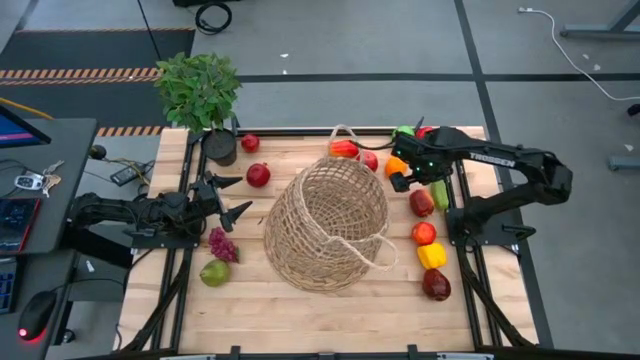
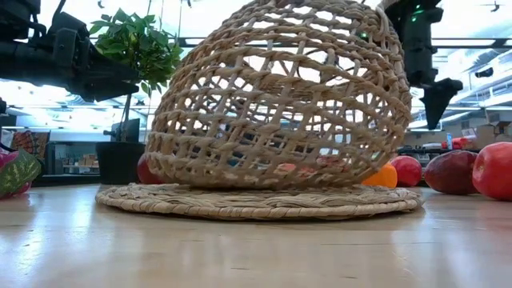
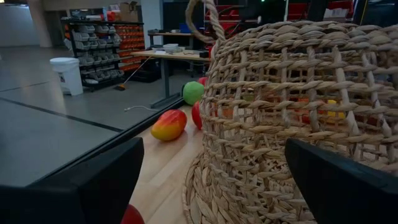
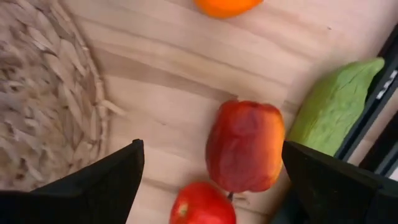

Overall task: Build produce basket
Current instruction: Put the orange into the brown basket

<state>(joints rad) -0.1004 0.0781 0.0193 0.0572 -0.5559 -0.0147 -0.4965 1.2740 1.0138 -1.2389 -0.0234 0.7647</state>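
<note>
While the right gripper (image 1: 403,178) hangs spread above it, a red apple (image 4: 244,145) lies beside the basket (image 1: 325,222).

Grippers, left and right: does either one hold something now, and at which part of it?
Nothing is held. The left gripper is open beside the basket; the right gripper is open above the red fruit, not touching it.

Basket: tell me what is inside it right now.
The wicker basket appears empty: through its weave only the table and produce beyond it show, such as the orange fruit. Its far inner side stays hidden.
</note>
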